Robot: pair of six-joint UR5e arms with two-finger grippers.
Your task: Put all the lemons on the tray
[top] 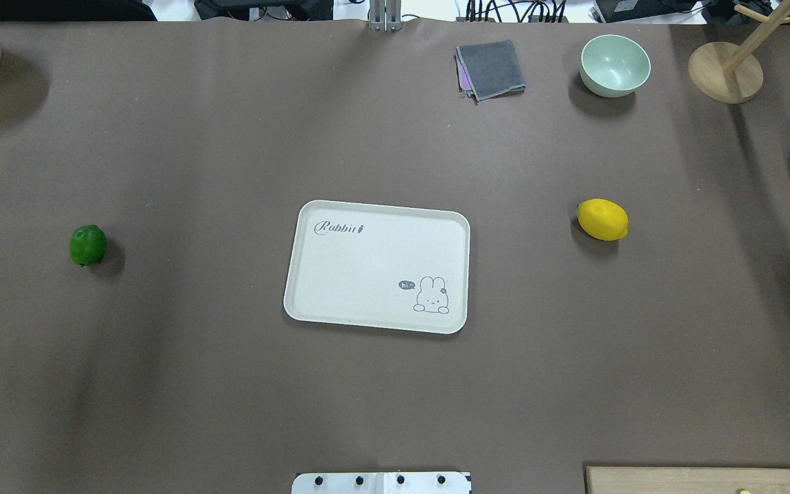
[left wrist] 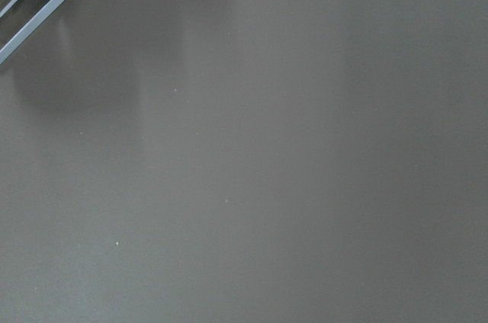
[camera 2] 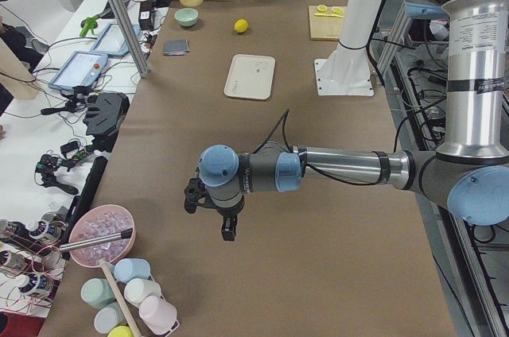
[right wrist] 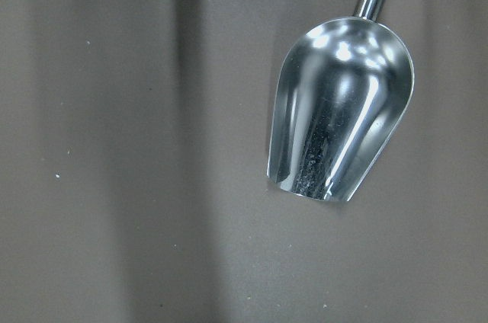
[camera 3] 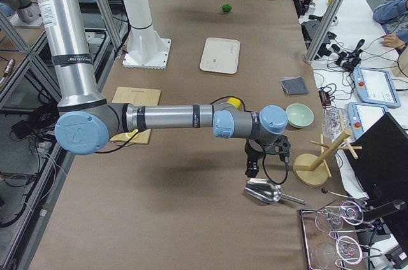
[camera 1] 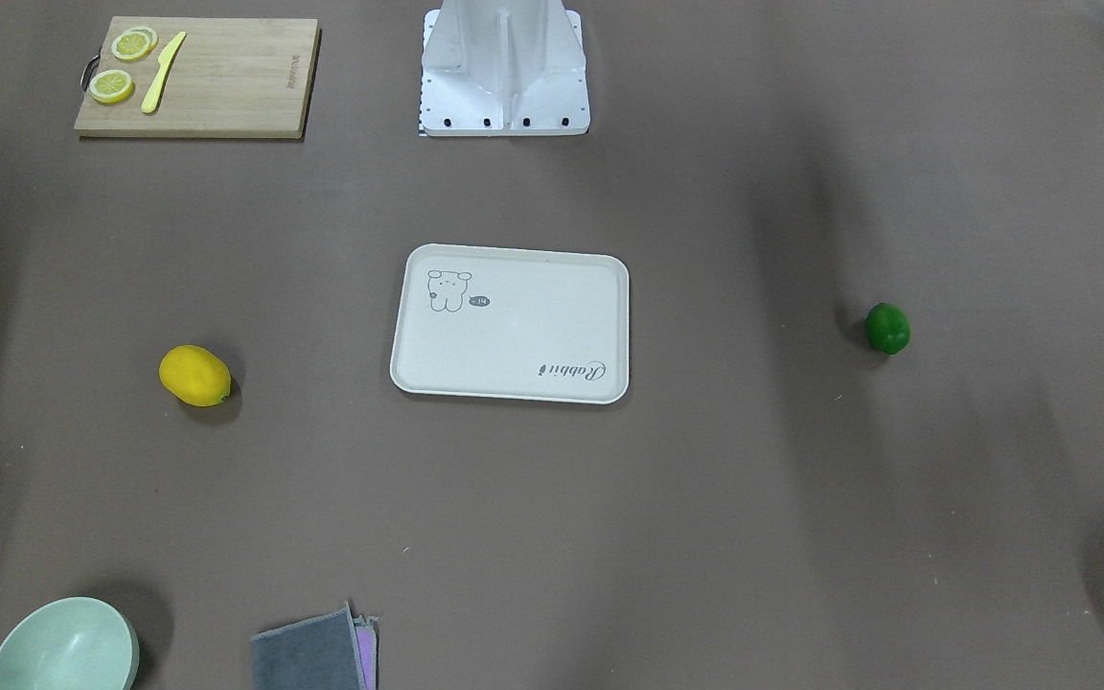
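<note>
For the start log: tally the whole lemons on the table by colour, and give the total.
Yellow lemon: 1
Green lemon: 1
Total: 2, both lying on the table, one to either side of the tray, neither on it.

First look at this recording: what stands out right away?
The cream tray lies bare mid-table, the yellow lemon off to the robot's right of it and the green lemon off to its left, both on the table. The right pincer hovers near a metal scoop at the right end.
</note>
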